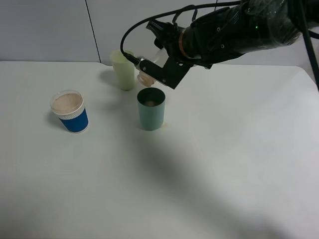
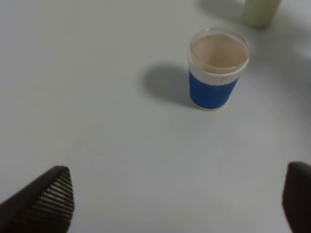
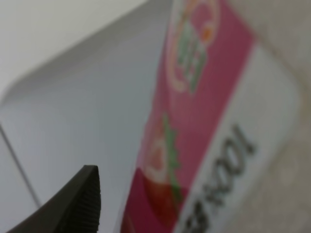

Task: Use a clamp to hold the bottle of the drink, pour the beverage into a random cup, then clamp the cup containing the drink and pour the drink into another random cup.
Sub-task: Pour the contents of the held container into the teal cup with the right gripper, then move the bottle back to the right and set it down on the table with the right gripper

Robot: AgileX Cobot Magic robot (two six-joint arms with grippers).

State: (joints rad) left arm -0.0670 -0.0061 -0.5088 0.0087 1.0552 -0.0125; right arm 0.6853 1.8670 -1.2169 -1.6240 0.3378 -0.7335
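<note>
Tool (image 1: 149, 68) holds bottle (image 1: 145, 77) above teal cup (image 1: 151, 113) rim

The pink-labelled translucent bottle (image 1: 145, 78), gripped by the clamp (image 1: 151, 68), tilts mouth-down just above the upright teal-green tumbler (image 1: 151, 115). Well apart, the upright blue cup (image 1: 76, 121) holds tan beverage (image 1: 67, 102).

Wears a glossy black sleeve (image 1: 249, 25), loops a black cable (image 1: 122, 39) behind the right end effector (image 1: 149, 69), shows a copper ring (image 1: 183, 42) there, ends in dark ribbed fingertips (image 3: 80, 204).
</note>
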